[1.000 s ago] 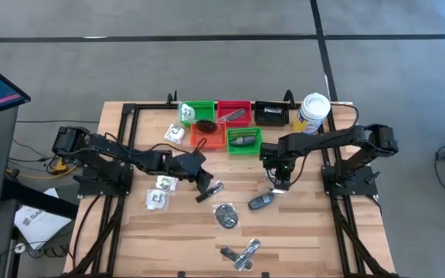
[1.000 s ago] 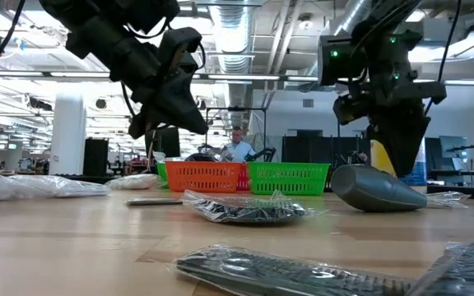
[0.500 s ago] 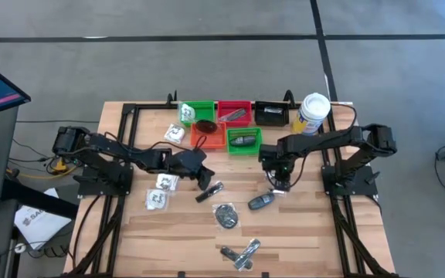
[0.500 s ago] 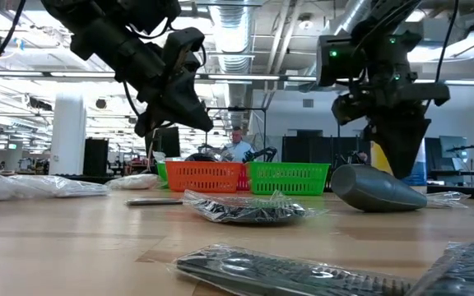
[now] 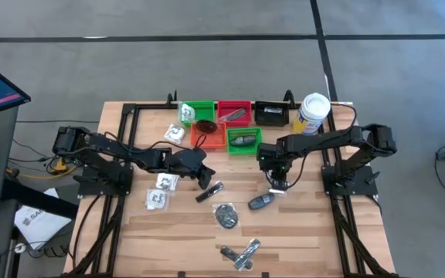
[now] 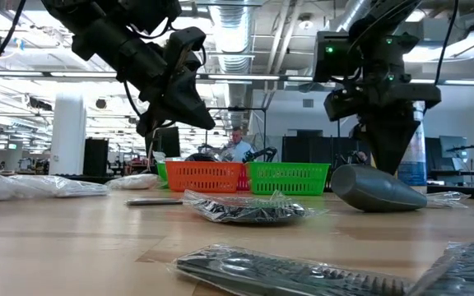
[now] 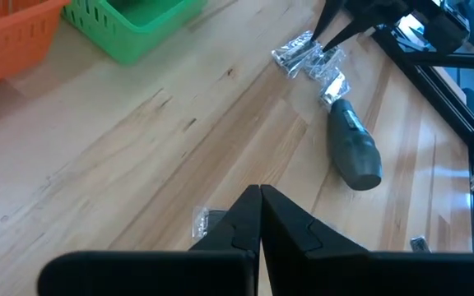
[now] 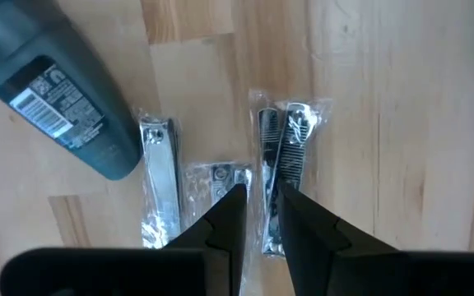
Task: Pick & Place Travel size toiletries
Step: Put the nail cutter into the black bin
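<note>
from above: right gripper (image 5: 273,181) low over the table's (image 5: 307,239) middle, toward the right edge, shifted a little further from that edge than a second ago, beside the dark grey oval (image 5: 260,202); left gripper (image 5: 205,184) above the table's middle, just short of a slim packet (image 5: 209,191), drawn back slightly from its earlier spot. clear packets with white contents (image 5: 161,191) toward the left edge, a round black piece in plastic (image 5: 225,215) mid-table, silvery sachets (image 5: 240,254) by the near edge, trays (image 5: 243,141) along the far edge. from table height: right gripper (image 6: 381,152) pointing down just behind the dark grey oval (image 6: 377,188), moved a touch sideways since before; left gripper (image 6: 189,107) raised well clear of the wood, tilted, a little higher than earlier. from the left wrist: fingers (image 7: 290,222) pressed together, nothing between them; dark grey oval (image 7: 355,153) and a crinkled silvery packet (image 7: 307,59) beyond, under the other arm's tips. from the right wrist: fingers (image 8: 303,218) a narrow slot apart, straddling the edge of a bagged pair of dark comb-like pieces lying flat; cannot tell whether actually pinched; nail clippers (image 8: 159,177) and grey oval (image 8: 56,90) beside.
</note>
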